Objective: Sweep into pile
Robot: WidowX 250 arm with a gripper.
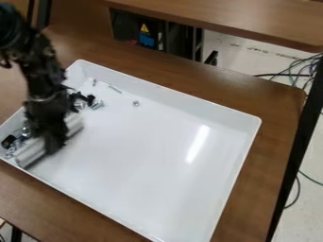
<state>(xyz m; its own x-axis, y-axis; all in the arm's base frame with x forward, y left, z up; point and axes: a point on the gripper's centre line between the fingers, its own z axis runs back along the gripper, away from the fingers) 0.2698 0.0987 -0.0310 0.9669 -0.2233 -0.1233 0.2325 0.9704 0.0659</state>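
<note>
Sweeping w/ the white bar (39,148) could go wrong at its ends, we reckon: the black pcs (80,99) & silver screw (97,104) sit just past its upper end, so a short stroke prob. misses them. Our gripper (52,142) looks closed down to the bar's thickness, gripping it nr the middle, w/ both ends sticking out. That's a risk too: if an end snags on the tray (250,137) wall, the bar could twist in our grip & let bits slip round.

Btwn the bar & the tray's left wall lie small metal bits (24,133) plus a black clip (8,141). Pushing hard that way might jam them in the corner or ride the bar up over them, b/c there's little room. Lifting the bar even slightly would prob. let flat pcs slide under.

The lone nut (136,103) sits well apart, out on the tray floor, & the thin pin (114,89) is nr the far wall; both are easy to leave out. It's no single pile yet, so we'd want separate, low strokes, w/ the bar's face squared up first.
</note>
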